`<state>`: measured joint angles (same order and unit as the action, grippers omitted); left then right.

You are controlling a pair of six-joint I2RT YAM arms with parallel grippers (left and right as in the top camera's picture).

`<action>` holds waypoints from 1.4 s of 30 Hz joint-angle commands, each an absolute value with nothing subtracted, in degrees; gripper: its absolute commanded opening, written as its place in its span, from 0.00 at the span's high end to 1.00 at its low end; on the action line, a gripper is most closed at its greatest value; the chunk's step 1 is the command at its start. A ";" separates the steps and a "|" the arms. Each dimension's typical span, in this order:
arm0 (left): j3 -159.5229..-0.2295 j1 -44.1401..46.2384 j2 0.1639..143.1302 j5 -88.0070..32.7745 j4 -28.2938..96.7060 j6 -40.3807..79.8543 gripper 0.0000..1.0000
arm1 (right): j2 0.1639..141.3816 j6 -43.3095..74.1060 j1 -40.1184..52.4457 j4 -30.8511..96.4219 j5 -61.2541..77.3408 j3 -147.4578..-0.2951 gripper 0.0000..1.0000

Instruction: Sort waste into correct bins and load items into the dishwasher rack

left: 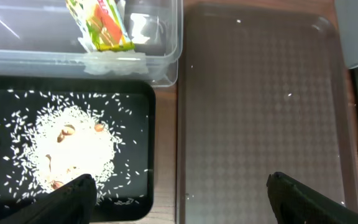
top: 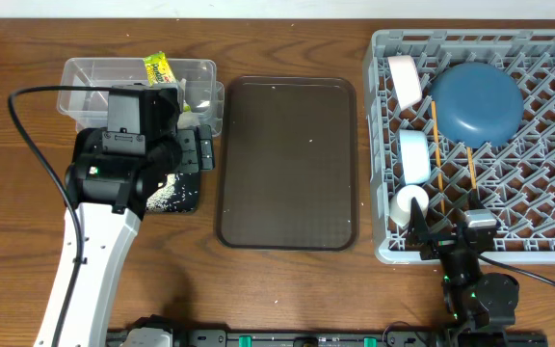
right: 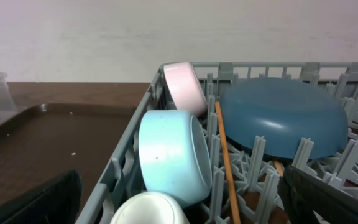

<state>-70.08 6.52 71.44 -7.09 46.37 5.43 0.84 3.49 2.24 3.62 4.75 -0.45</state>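
overhead: serving tray [top: 287,164] lies between black tray [top: 179,196] and rack [top: 540,207]

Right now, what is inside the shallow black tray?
A heap of white rice-like scraps with a few brown bits, loose grains scattered around it on the black tray. The left gripper's fingers cover part of its near edge; overhead, the left arm hides most of it.

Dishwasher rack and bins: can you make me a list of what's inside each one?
dishwasher rack: blue bowl, white bowl, light blue bowl, cup, two chopsticks
clear tub: snack wrapper
black tray: rice scraps
brown serving tray: between bins and rack
left gripper: open, above black tray
right gripper: open, at rack's near edge
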 commanded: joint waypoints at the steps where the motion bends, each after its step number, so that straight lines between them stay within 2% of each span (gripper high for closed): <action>1: -68.99 6.46 67.16 -6.37 44.49 1.37 0.10 | 0.32 4.25 2.70 3.73 5.43 -0.32 0.01; 7: -58.76 6.13 55.92 -6.35 37.63 -4.75 0.10 | 0.32 4.25 2.70 3.73 5.43 -0.32 0.01; 16: -32.21 3.53 31.22 -6.37 15.29 -2.28 0.10 | 0.32 4.25 2.70 3.73 5.43 -0.32 0.01; 22: -18.02 3.53 15.81 -6.35 6.22 0.47 0.10 | 0.32 4.25 2.70 3.73 5.43 -0.32 0.01; 28: -8.64 3.53 6.04 -6.33 0.99 2.74 0.10 | 0.32 4.25 2.70 3.73 5.43 -0.32 0.01; 36: -0.56 3.53 0.21 -3.31 -2.74 3.73 0.10 | 0.32 4.23 2.70 3.73 5.43 -0.32 0.01; 42: -0.21 3.07 0.10 -2.87 0.95 3.73 0.10 | 0.32 4.25 2.70 3.73 5.43 -0.32 0.01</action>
